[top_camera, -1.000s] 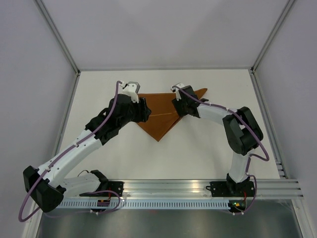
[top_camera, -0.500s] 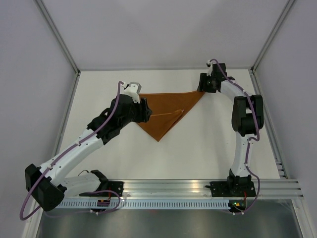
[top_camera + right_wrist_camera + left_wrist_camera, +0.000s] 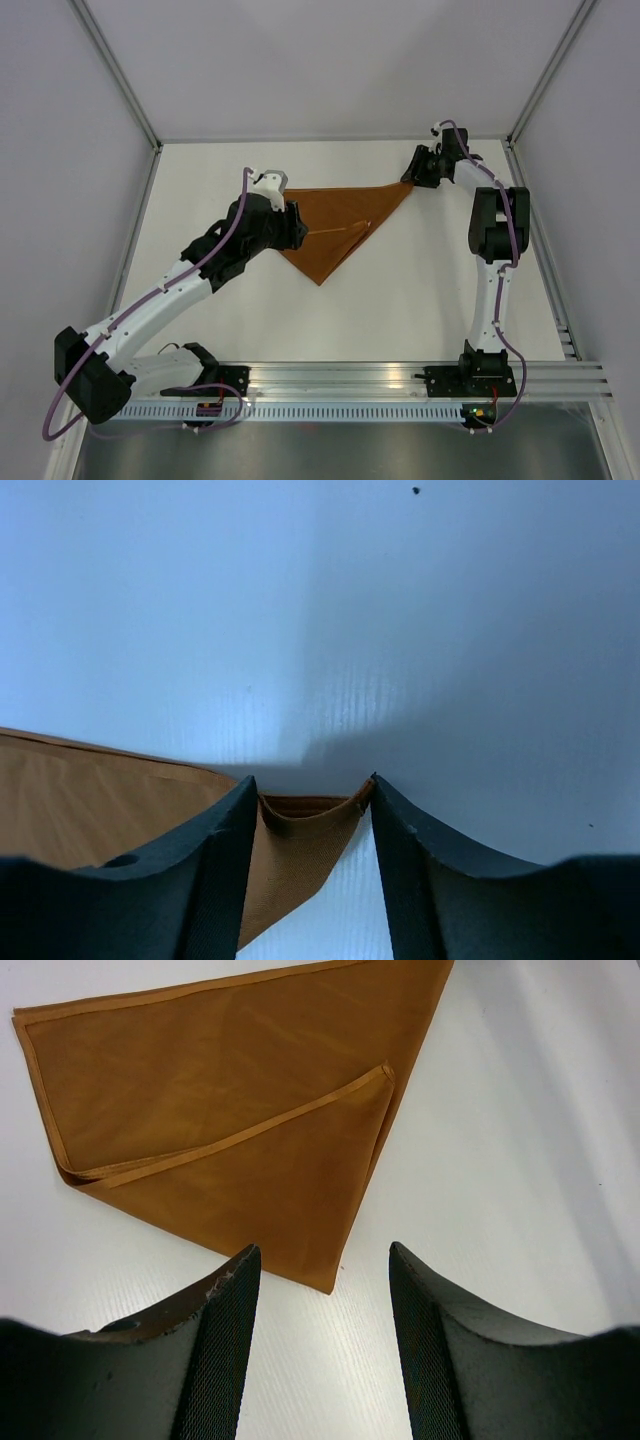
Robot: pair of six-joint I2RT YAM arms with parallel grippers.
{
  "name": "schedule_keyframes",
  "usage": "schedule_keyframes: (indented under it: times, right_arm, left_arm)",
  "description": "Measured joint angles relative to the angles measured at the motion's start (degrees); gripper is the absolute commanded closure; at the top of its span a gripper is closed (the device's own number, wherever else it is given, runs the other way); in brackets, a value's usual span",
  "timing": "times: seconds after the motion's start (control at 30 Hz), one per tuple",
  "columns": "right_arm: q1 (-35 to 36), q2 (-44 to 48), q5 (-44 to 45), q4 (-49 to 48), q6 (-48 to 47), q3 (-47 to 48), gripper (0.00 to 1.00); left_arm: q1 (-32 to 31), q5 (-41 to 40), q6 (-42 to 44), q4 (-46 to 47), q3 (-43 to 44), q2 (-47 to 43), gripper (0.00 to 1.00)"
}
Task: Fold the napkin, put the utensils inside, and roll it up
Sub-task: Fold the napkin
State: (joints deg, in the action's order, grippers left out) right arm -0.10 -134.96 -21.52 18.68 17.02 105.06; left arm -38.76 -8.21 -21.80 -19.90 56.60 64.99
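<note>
Lab test cell, not a home: bare white table (image 3: 400, 300) boxed by plain grey walls (image 3: 60, 150) w/ aluminium frame posts (image 3: 120, 75) at upper left & right, slotted alu rail (image 3: 340, 380) along bottom edge, two arm bases bolted on, cables looping.

We see the napkin (image 3: 230, 1110) lying flat on the white table (image 3: 520, 1160), folded into a triangle with a smaller hemmed flap laid across it. Our left end effector (image 3: 322, 1350) hangs near its lower point, fingers (image 3: 225, 1360) spread apart with nothing between them.
</note>
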Motion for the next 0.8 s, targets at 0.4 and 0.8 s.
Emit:
schedule_keyframes:
  times: [0.4, 0.8]
  right_arm:
    - [-1.2, -0.42, -3.69, -0.98, 3.32, -1.88, 0.85]
    - [-0.09, 8.44, -3.43, -1.03, -0.83, -5.01, 0.92]
  left_arm:
    - [0.02, 0.9, -0.59, 0.55, -0.74, 0.02, 0.41]
    - [0.0, 0.87, -1.81, 0.76, -0.76, 0.0, 0.41]
